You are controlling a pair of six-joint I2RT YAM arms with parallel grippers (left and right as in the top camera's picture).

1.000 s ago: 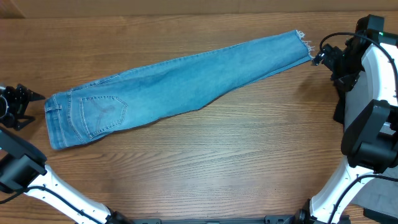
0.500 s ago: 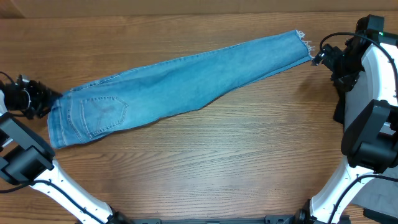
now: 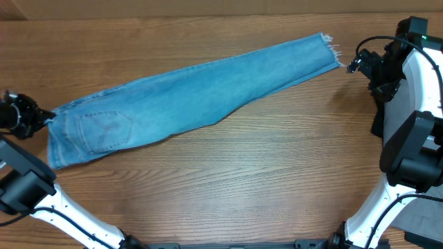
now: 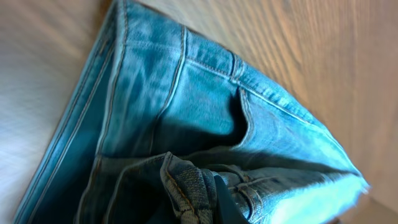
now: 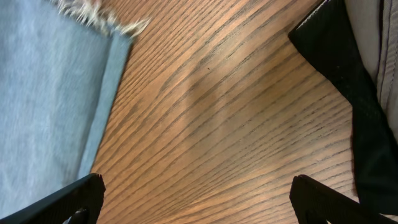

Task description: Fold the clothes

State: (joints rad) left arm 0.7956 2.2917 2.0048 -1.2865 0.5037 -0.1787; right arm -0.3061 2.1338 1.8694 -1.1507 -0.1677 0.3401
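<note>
The clothes, a pair of light blue jeans [image 3: 194, 90], lie stretched slantwise over the wooden table, waist at the left, frayed hem [image 3: 333, 48] at the far right. My left gripper [image 3: 43, 117] is at the waist's end and shut on a bunched fold of the waistband [image 4: 186, 186]; the denim [image 4: 186, 106] fills the left wrist view. My right gripper [image 3: 351, 63] hovers just right of the hem, open, with only bare wood between its fingers [image 5: 68, 202]. The hem's fringe [image 5: 93, 15] and leg edge [image 5: 50, 93] show at the left of the right wrist view.
The table's far edge [image 3: 208, 15] runs along the top of the overhead view. The right arm's white and black links [image 3: 412, 131] stand along the right side. The left arm's link [image 3: 21, 183] stands at the lower left.
My left gripper moved right onto the waistband, shut on it, then drew back left, taking the waist and the whole jeans slightly left. The right arm stayed still.
</note>
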